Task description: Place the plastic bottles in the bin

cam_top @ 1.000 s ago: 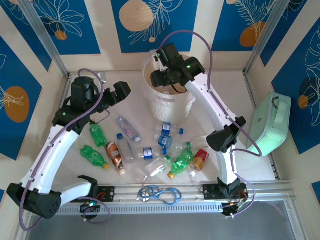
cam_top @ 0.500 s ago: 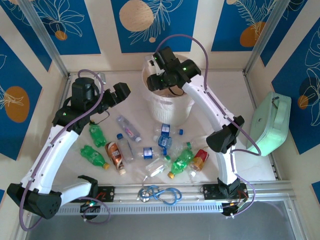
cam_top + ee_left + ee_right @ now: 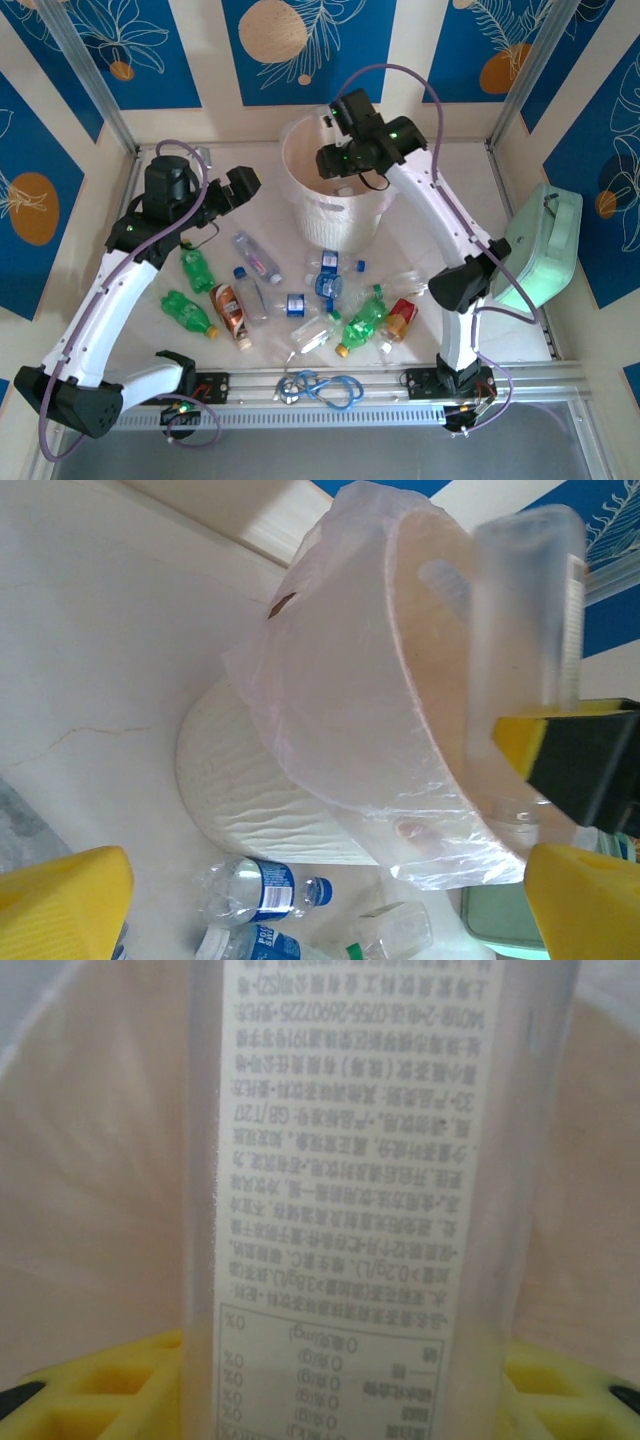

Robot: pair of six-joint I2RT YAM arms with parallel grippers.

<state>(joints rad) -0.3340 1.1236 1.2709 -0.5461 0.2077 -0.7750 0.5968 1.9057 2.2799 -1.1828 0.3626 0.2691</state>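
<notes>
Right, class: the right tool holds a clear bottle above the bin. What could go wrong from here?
The clear bottle in the right tool seems to hang roughly over the middle of the bin. Released nearer the edge, it might hit the rim and bounce out. The loose plastic liner draped over the rim could also snag it.
</notes>
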